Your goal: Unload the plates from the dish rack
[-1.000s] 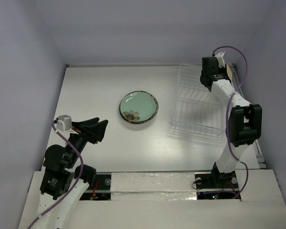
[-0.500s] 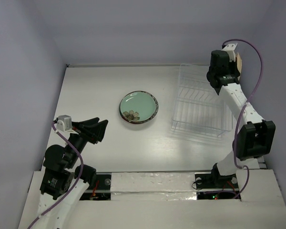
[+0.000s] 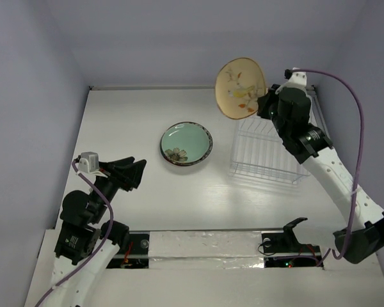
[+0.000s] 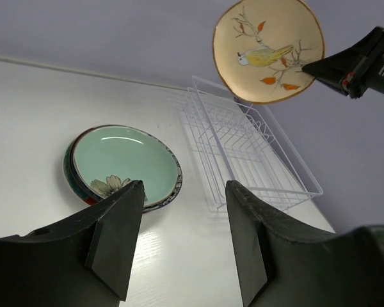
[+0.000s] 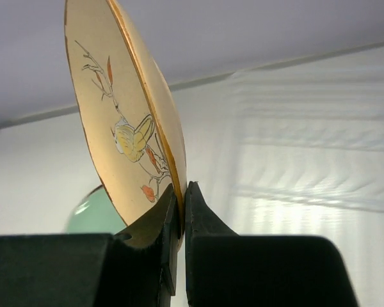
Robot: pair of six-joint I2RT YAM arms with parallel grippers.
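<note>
- At least three plates were in view: a tan plate [image 3: 240, 87] up in the air and a pale green plate [image 3: 186, 142] lying flat on another plate on the tabletop [image 3: 128, 121].
- Right hand [image 5: 179, 192] pinched the tan plate by its rim, the two fingers pressed close with only the plate's edge between them.
- That plate stood nearly on edge, lifted clear of the dish rack [image 3: 269, 147], and in the top view it hung over the rack's far left end, toward the tabletop's far edge.
- Its painted face, a yellow bird on a twig with orange leaves, was turned to the left side, so the left wrist camera saw it whole against the wall.
- Dish rack sat by the tabletop's right edge, reaching from near the far right corner toward the near edge.
- Pale green plate, with a flower painted near its rim, rested about midway between the left and right edges, just left of the rack and not touching it; a darker patterned rim showed under it in the left wrist view.
- Left hand [image 4: 184, 187] hung above the near left part of the tabletop, fingers spread wide and holding nothing, pointed toward the green plate and well apart from it.
</note>
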